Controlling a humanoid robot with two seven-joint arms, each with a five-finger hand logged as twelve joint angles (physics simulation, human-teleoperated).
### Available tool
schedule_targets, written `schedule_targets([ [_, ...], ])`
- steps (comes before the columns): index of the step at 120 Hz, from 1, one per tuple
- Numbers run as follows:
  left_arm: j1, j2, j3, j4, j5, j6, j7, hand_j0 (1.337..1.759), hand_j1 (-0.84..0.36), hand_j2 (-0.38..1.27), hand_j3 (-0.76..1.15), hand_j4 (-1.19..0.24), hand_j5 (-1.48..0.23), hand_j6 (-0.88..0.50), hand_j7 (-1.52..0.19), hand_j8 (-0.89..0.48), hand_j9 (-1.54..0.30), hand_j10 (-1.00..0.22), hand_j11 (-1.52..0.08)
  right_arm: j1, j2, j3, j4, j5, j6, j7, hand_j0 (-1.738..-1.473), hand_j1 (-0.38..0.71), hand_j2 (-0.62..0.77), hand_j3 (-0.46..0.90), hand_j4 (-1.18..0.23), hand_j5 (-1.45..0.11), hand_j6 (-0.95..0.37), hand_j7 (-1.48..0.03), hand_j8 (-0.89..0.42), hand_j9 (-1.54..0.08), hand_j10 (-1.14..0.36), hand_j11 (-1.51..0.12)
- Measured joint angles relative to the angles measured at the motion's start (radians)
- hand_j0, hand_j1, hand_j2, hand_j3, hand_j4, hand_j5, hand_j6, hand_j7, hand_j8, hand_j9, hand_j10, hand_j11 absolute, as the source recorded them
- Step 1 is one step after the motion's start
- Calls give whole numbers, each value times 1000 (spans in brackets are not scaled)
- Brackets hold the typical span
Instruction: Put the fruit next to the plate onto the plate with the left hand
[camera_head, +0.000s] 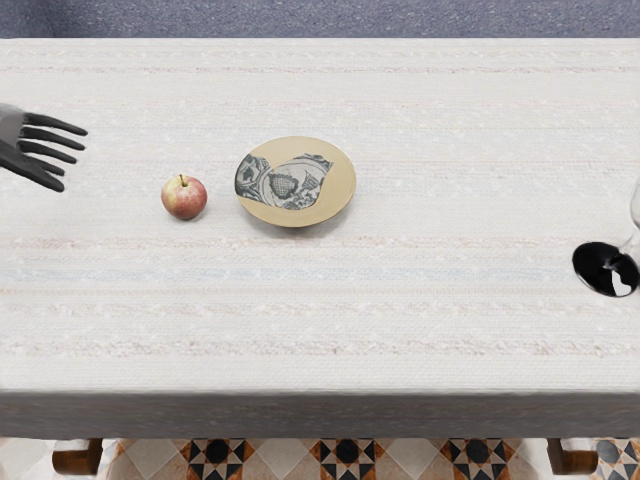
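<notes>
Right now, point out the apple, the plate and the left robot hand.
apple (184, 198), head view, red skin.
plate (340, 179), head view, bare tan rim.
left robot hand (32, 148), head view, its middle.

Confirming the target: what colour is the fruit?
Red with yellow-green patches, an apple; shows in the head view.

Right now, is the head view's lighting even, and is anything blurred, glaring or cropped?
Head view: flat, even light, no glare on the table; only faint soft shadows under the apple and plate; everything looks sharp; the left robot hand is cropped by the left edge, a dark-based stemmed glass by the right edge, its clear upper part barely visible.
</notes>
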Motion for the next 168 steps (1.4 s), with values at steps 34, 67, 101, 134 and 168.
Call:
schedule_targets([
  [34, -6, -6, 1, -8, 180, 0, 0, 1658, 44, 52, 0, -256, -331, -256, -331, -256, -331, -256, -331, -17, 0, -3, -1, 0, -1, 0, -1658, -310, -7, 0, -33, -43, -33, -43, -33, -43, -33, -43],
  [67, -131, -125, 138, -83, 376, 327, -11, 1658, 36, 54, 0, -264, -341, -264, -341, -264, -341, -263, -341, -20, 0, -4, -1, 0, -1, 0, -1658, -310, -7, 0, -33, -43, -33, -43, -33, -43, -33, -43],
  [101, -235, -458, 593, -136, 390, 782, -34, 1658, 46, 52, 0, -255, -330, -256, -330, -255, -329, -255, -329, -20, 0, -4, -1, 0, -1, 0, -1658, -310, -7, 0, -33, -43, -33, -43, -33, -43, -33, -43],
  [134, -257, -522, 679, -293, 399, 863, -29, 1658, 46, 52, 0, -255, -330, -256, -330, -256, -330, -255, -330, -20, 0, -4, -1, 0, -1, 0, -1658, -310, -7, 0, -33, -42, -33, -42, -33, -42, -33, -42],
  [168, -251, -606, 712, -279, 399, 954, -27, 1658, 42, 53, 0, -258, -334, -259, -334, -258, -334, -258, -334, -20, 0, -4, -1, 0, -1, 0, -1658, -310, -7, 0, -33, -43, -33, -43, -33, -43, -33, -43],
])
